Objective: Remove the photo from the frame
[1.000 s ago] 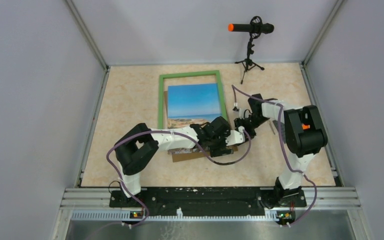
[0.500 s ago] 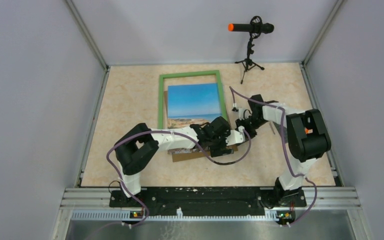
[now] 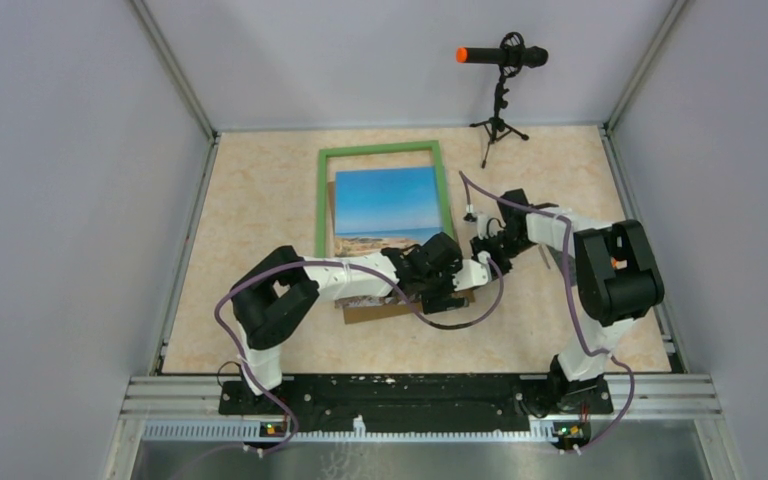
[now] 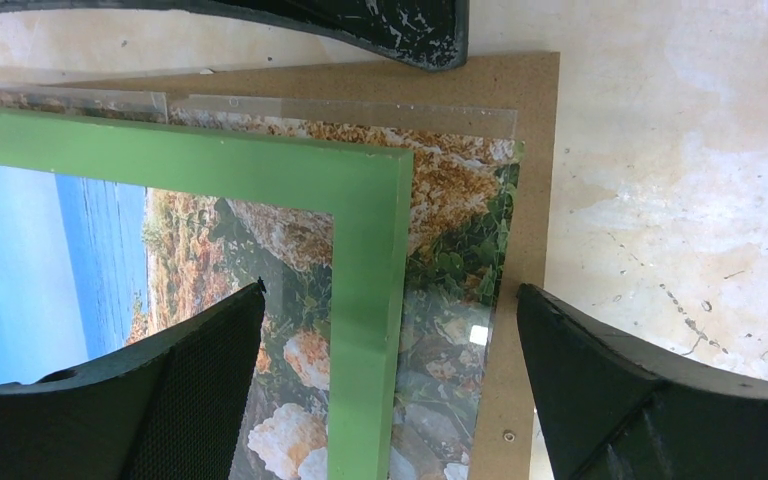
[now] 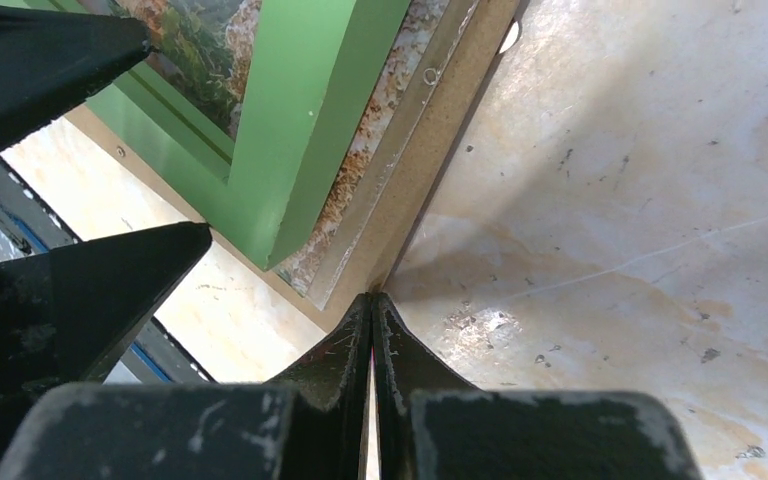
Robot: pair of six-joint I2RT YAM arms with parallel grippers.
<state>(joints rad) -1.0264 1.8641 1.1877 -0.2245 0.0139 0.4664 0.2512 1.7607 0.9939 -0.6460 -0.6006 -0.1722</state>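
Green-bordered frame (image 3: pixel 378 151) lying on the mottled beige table (image 3: pixel 250 220), long side running away from the arm bases, with the photo (image 3: pixel 385 200) showing inside it: blue sky far, rocks near. The brown fibreboard back (image 3: pixel 400 311) juts out past the frame's near edge. Left wrist view: the frame's near corner sits offset over the print, so a strip of photo under clear film shows outside the green border, and the board's edge reaches further still; beyond that edge, tabletop. Left gripper (image 4: pixel 390 290) spread wide, one finger (image 4: pixel 195 385) over the picture inside the border, the other at the board's outer edge, straddling the corner — whether either touches cannot be told. Right gripper (image 5: pixel 372 305) pressed shut with nothing between its fingers, tips at the board's outer edge where it meets the table, just beside the left gripper. Tabletop shows to the left of the frame and on the near side of the board — a microphone (image 3: pixel 500 56) on a tripod stands at the far right, apart from the frame.
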